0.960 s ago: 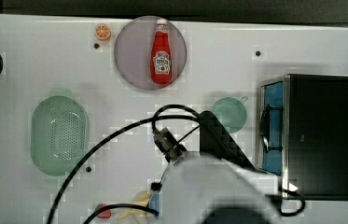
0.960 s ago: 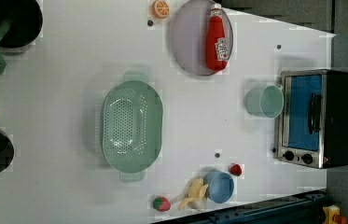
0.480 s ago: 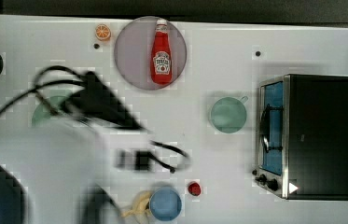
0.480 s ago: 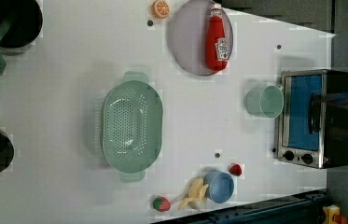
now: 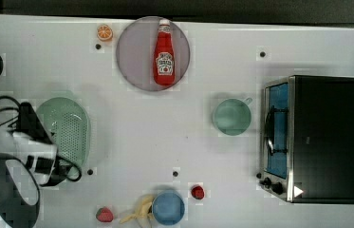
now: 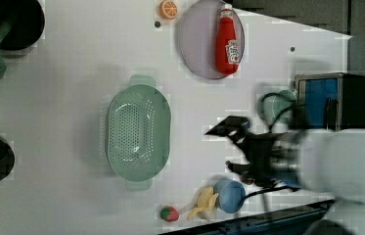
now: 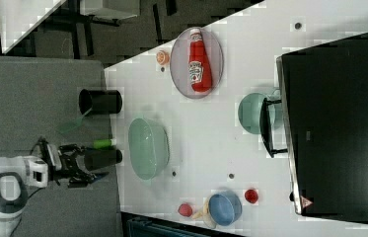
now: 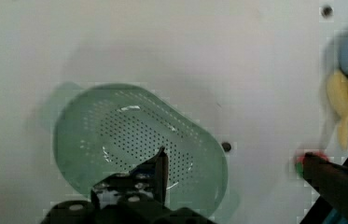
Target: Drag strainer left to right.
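One arm in my feed | gripper [image 5: 46, 142] spread wide, holding nothing, hanging above strainer [image 5: 68, 130] | strainer on table [image 5: 165, 142] at the top view's left, far from mug [image 5: 231, 116]

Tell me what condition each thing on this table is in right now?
strainer: upright, empty, untouched.
gripper: open, above the strainer, holding nothing.
ketchup bottle: lying flat on the plate.
mug: upright, looks empty.
blue bowl: upright, beside the banana.
toaster oven: door closed.
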Robot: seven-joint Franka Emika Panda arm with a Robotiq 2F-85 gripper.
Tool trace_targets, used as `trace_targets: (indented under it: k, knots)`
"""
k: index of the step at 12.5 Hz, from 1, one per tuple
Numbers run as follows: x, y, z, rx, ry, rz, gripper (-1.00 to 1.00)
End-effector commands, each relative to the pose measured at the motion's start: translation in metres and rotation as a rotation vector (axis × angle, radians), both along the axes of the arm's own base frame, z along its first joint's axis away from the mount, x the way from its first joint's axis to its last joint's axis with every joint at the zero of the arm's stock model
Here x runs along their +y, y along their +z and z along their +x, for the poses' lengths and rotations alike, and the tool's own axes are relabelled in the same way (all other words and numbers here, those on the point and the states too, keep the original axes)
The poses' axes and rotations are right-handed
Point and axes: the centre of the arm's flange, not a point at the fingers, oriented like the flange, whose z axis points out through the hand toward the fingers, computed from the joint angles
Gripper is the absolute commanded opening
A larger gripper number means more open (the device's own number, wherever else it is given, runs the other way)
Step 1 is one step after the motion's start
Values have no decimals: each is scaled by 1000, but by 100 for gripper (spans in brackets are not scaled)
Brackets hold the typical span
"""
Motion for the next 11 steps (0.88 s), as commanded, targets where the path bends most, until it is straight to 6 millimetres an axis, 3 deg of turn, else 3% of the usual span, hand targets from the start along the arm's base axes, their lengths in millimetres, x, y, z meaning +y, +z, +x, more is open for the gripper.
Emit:
trace_targets:
  k: [1, 4, 11]
  knots:
    - [11, -21, 23, -23, -299, 60, 100]
    - [24, -78, 27, 26, -404, 79, 100]
    - [30, -207, 31, 84, -491, 192, 100]
